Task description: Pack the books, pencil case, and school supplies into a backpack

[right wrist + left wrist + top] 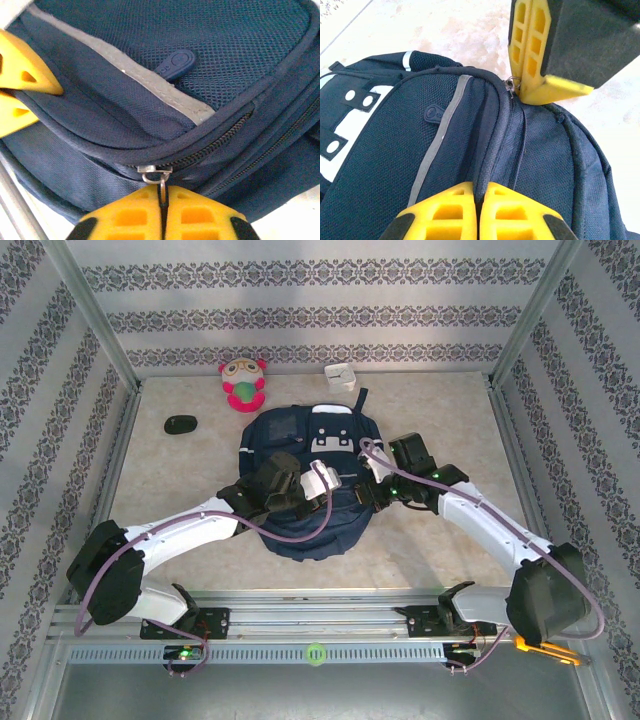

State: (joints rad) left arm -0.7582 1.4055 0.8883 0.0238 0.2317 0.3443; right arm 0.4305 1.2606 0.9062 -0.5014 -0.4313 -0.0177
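Backpack (295, 435) lies flat in the middle of the surface (450, 420), top end near, between both arms. On its left side, the left gripper (479, 187) is clenched on a ridge of navy fabric beside the zip track, bracing the bag. To the right, just across that ridge, the right gripper (163, 192) is clenched on the small metal zipper pull (159, 176), caught only at the fingertips. That thin ring could slip free under a tug, likelier where the zip curves. If the left pinch gives, the whole bag would probably drag rather than the zip running.
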